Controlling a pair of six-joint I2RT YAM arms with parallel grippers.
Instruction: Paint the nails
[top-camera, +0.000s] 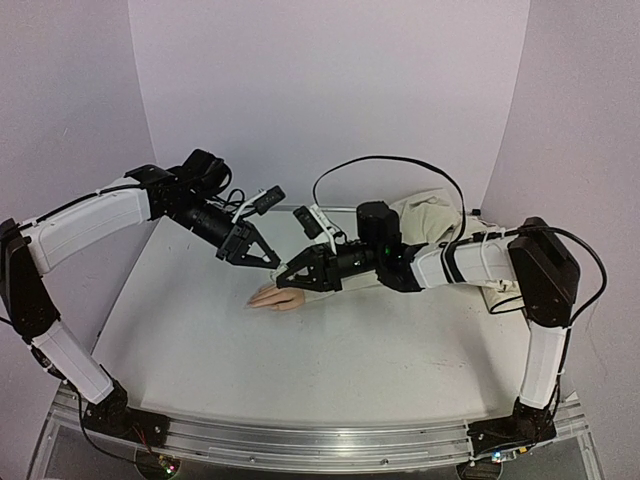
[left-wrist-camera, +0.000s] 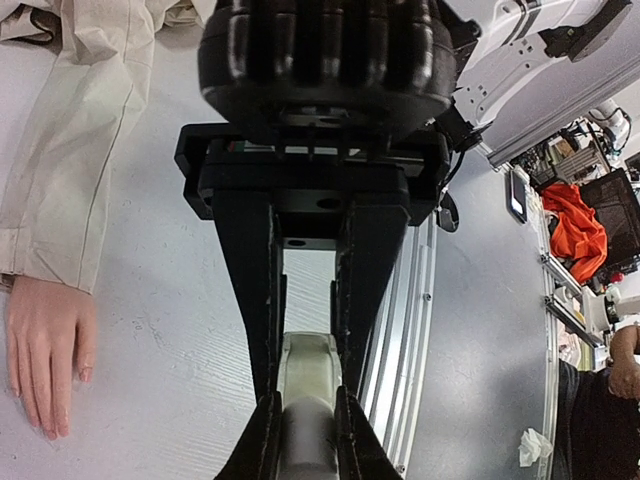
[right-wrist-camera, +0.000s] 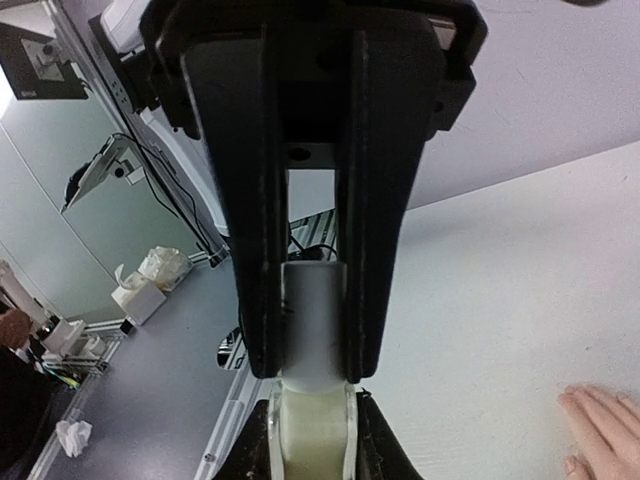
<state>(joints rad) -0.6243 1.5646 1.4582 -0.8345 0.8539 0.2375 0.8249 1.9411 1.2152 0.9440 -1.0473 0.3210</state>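
Note:
The peach fake hand (top-camera: 275, 297) lies palm down on the white table, coming out of a beige cloth sleeve (top-camera: 432, 215). Its tiny nails (left-wrist-camera: 85, 373) show at the fingertips in the left wrist view. Above the hand both grippers meet tip to tip. My left gripper (top-camera: 266, 257) is shut on a small pale glass bottle (left-wrist-camera: 310, 362). My right gripper (top-camera: 292, 275) is shut on that bottle's white cap (right-wrist-camera: 315, 310). The bottle body also shows below the cap in the right wrist view (right-wrist-camera: 312, 440). The hand sits at the lower right of that view (right-wrist-camera: 605, 425).
The sleeve (left-wrist-camera: 80, 150) runs toward the table's back right, under the right arm. A metal rail (top-camera: 300, 435) edges the table's near side. Purple walls close in the back and both sides.

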